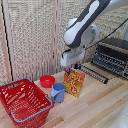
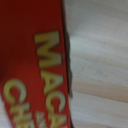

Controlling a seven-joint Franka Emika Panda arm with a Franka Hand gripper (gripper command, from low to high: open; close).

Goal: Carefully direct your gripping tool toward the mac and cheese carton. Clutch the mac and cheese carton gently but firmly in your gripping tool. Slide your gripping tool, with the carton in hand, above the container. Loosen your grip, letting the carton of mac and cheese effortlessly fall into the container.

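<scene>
Your pincer (image 1: 72,66) hung directly over the top edge of the mac and cheese carton (image 1: 74,82), its dark fingertips right at the box's upper rim. From the exterior view you could not tell whether the fingers were spread or closed, or whether they already touched the cardboard. The white arm (image 1: 82,27) reached down from the upper part of that view, bent at the elbow above the carton.

The carton stood upright on the wooden desk (image 1: 95,105), leaning slightly, orange-yellow with red patches. Just beside it, toward the exterior view's left, stood the blue mug (image 1: 58,92), close to the box. Behind the mug sat the small red bowl (image 1: 47,81). The red basket (image 1: 22,101) rested at the desk's near corner on the exterior view's left, apart from the carton, with the mug between them; its light blue-grey rim framed the open top.

On the exterior view's right, a dark toaster oven (image 1: 112,55) sat at the back of the desk, a metal rack (image 1: 94,73) lying in front of it.

Your wrist view showed the carton (image 2: 35,70) very near, a red panel with yellow lettering, blurred, lying against pale wood (image 2: 100,65). No fingers showed there.
</scene>
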